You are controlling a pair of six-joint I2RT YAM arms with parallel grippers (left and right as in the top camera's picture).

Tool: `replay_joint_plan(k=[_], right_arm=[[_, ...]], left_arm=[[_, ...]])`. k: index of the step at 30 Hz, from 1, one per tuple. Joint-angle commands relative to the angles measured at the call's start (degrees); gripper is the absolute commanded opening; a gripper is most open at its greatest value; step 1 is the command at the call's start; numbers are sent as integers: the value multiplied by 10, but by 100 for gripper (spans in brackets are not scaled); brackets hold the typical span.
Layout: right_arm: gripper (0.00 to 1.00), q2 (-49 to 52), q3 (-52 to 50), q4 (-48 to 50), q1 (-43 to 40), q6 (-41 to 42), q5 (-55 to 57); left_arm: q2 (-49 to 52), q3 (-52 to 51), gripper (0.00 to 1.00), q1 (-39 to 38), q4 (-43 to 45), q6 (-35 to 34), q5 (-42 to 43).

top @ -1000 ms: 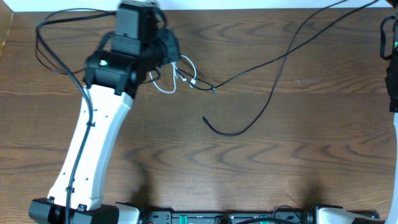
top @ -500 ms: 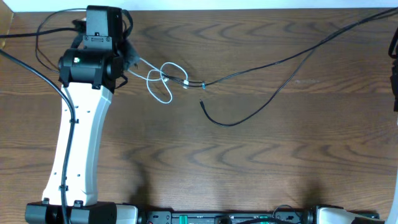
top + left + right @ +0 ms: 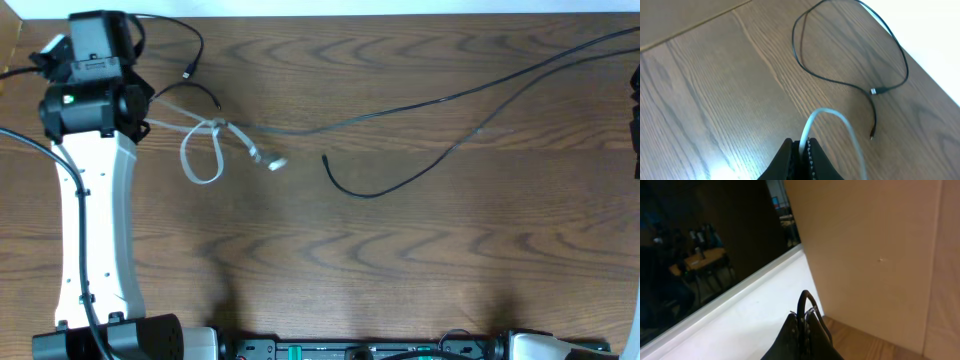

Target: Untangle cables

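My left gripper (image 3: 801,152) is clenched on the thin white cable (image 3: 200,150) at the upper left of the overhead frame. Its loop is tangled with a long thin black cable (image 3: 420,100) that runs to the upper right, where my right gripper (image 3: 805,325) pinches a black cable loop (image 3: 802,300). I judge a slow, low pull leftward best, watching the crossing. The dark wood-grain table (image 3: 400,270) looks smooth; beyond it are a tan wall (image 3: 880,245) and a dim room.
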Motion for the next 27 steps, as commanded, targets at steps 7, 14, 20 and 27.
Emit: replay_joint_plan(k=[7, 14, 20, 27], right_arm=[[1, -11, 9, -2, -5, -6, -78], [1, -11, 9, 3, -5, 94, -242], [1, -11, 34, 151, -4, 181, -392], [1, 1, 184, 189, -5, 148, -374]], left_arm=[[7, 4, 7, 33, 35, 92, 340], [7, 4, 7, 5, 66, 223, 706], [9, 4, 7, -66, 3, 243, 531], [43, 3, 7, -91, -45, 166, 300]])
